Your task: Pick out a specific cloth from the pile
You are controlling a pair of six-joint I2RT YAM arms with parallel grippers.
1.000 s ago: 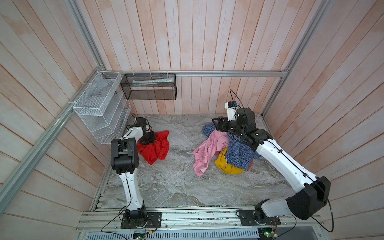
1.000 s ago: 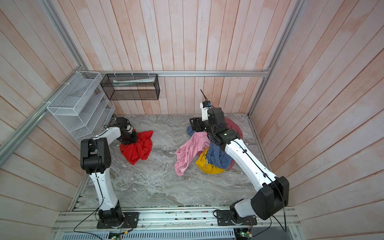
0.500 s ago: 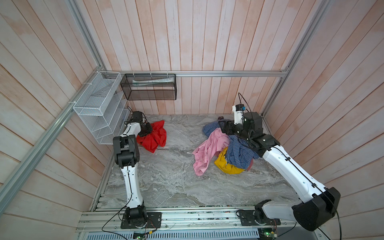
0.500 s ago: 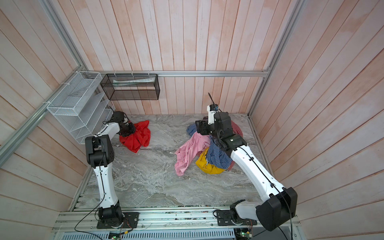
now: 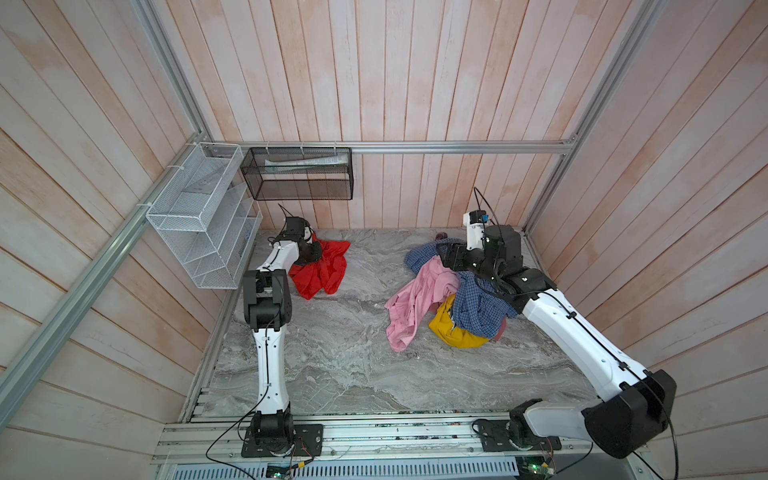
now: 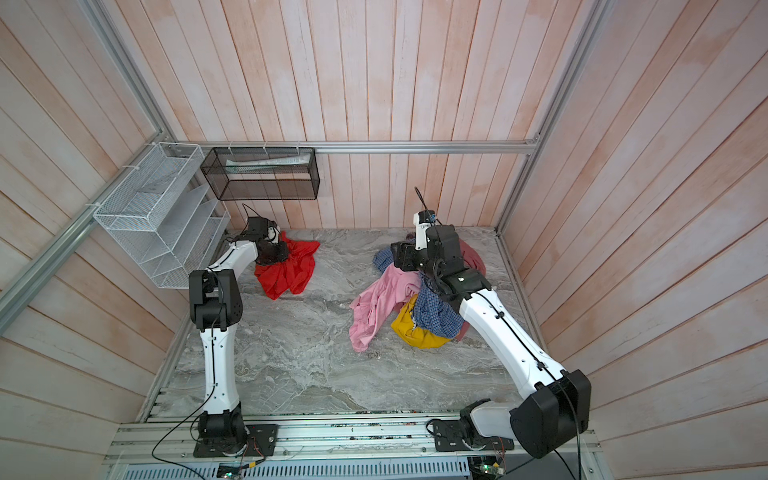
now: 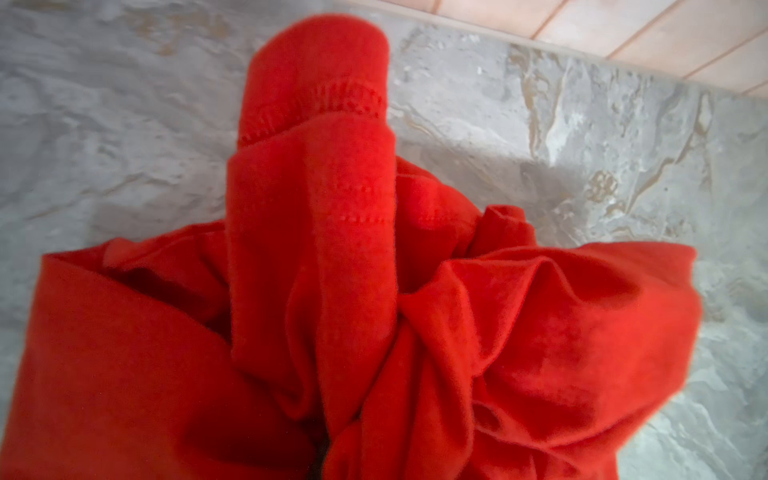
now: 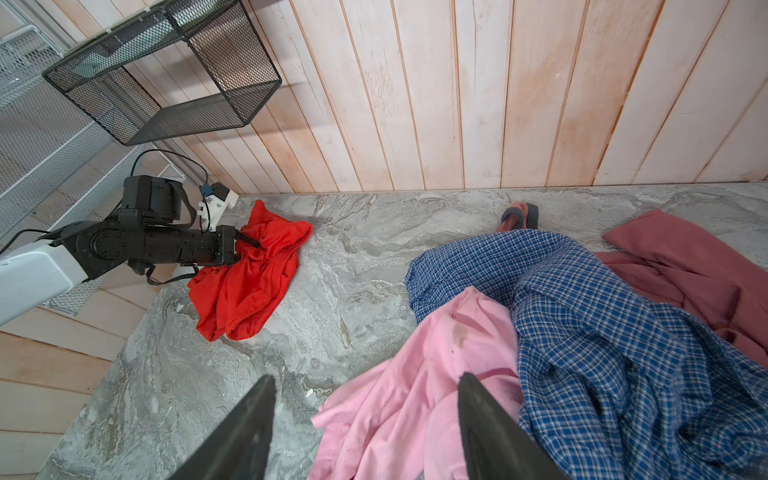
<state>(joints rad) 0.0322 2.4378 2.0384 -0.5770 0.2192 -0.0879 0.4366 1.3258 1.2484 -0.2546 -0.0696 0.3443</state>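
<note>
- Both top views: your left gripper [image 5: 312, 251] is clamping a bunched fold of the bright red garment [image 5: 326, 274]. It is working at the back left of the marble tabletop [image 5: 332, 365], near the white wire rack [image 5: 199, 216] and below the black mesh basket [image 5: 299, 174] on the back wall.
- The garment's lower part is trailing onto the marble. It is sitting well apart from the pile [image 5: 453, 307] on the right.
- The pile is showing a light pink top [image 5: 419, 299] spilling toward the middle, a blue checked shirt [image 5: 478, 303] partly under it and a mustard yellow piece [image 5: 453, 334] at the front. A top view is also showing a dusty rose cloth [image 6: 473, 257] at the back.
- Your right gripper [image 5: 444, 253] is hovering over the back of the pile, by the pink top and checked shirt.
- Left wrist: red fabric [image 7: 353, 270] is filling most of the frame, with folds and a stitched hem showing. It is hanging over grey marble with wall boards at the edge. You're not getting the fingers here, because cloth is covering them.
- Right wrist: the right gripper's dark fingers [image 8: 257, 428] are standing wide apart and gripping nothing. They are hovering over the pink top's edge and bare marble.
- Across the table, the left gripper's tips [image 8: 249, 243] are pinching the red garment near the back wall, and the rest is draping down onto the marble.
- The pink top is lying over part of the checked shirt, and the dusty rose cloth is spreading out behind it toward the wall.
</note>
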